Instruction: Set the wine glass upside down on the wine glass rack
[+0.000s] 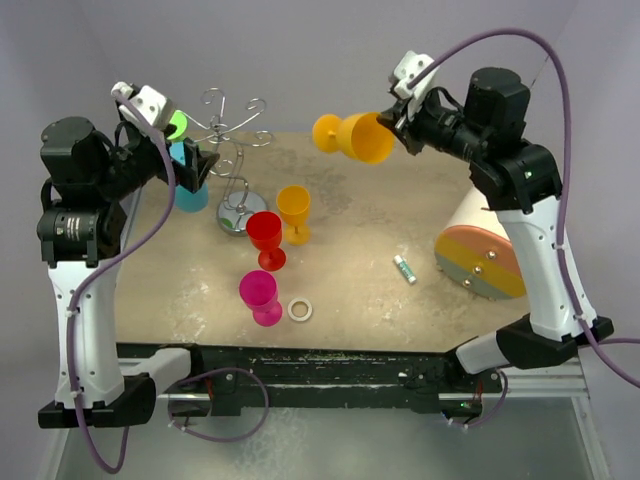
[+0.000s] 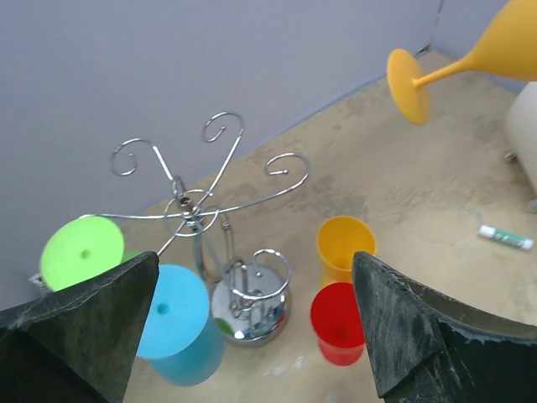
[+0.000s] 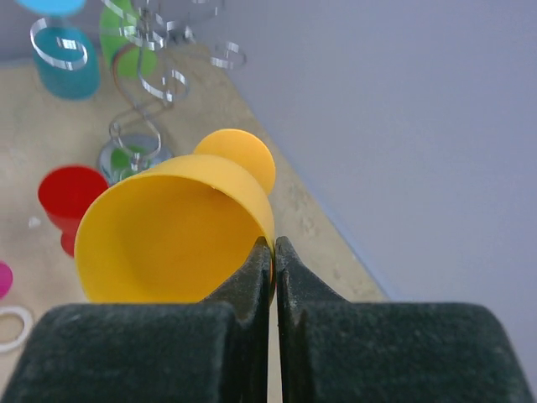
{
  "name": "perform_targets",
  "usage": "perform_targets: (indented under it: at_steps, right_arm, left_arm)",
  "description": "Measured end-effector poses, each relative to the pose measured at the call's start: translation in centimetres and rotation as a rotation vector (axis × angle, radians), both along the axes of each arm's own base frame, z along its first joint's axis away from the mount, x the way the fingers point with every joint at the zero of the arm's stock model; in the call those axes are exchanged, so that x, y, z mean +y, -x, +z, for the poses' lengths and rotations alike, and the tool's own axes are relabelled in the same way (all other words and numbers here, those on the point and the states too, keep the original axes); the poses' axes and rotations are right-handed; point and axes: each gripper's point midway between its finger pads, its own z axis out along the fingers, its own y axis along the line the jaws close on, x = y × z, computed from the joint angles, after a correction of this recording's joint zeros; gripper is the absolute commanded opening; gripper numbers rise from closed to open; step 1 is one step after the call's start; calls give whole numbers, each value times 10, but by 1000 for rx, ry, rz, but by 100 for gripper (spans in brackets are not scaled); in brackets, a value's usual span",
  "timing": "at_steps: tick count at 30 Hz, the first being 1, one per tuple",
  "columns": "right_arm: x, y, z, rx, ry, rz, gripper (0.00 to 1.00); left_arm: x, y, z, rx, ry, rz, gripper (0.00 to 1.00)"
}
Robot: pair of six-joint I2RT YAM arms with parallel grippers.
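Right tool (image 3: 273, 250) clenched on the rim of the glass (image 3: 168, 243), orange, its wall pinched between both fingers. Right arm raised, forearm reaching toward the rear of the worktop (image 1: 380, 300). Glass is in the air on its side, foot pointing left toward the rack (image 2: 250, 315), well apart from it and touching nothing else. Left arm raised beside the rack. Left tool (image 2: 256, 254) spread wide, grasping nothing, pointing nearly level beside the rack's hooks.

My right gripper (image 3: 273, 250) pinches the rim of the yellow wine glass (image 3: 168, 239), held sideways, foot toward the wine glass rack (image 3: 134, 158).
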Motion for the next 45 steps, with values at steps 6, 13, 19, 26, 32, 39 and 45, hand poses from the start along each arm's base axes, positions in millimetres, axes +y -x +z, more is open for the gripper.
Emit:
perform_targets:
  at_steps: [6,13,19,26,32,39,45]
  right_arm:
    - [16,3,51,-66,-150,58,0]
    - [40,0,59,-15,-251,133,0]
    - [61,-2,48,76,-294,201,0]
    - [74,6,46,122,-320,260,0]
    - [76,9,49,118,-328,282,0]
    - [76,9,49,114,-329,282,0]
    - [78,6,44,121,-326,281,0]
  left_arm:
    - [-23,-19,5,96,220,-72,99]
    - [-48,-40,6,224,437,-157,93]
    - [-73,-42,1,309,530,-232,88]
    - [-86,-46,-7,368,585,-261,63]
    - [-95,-48,-17,414,619,-273,48]
    - [-100,-47,-21,440,631,-292,31]
    - [-102,-44,-20,441,631,-311,14]
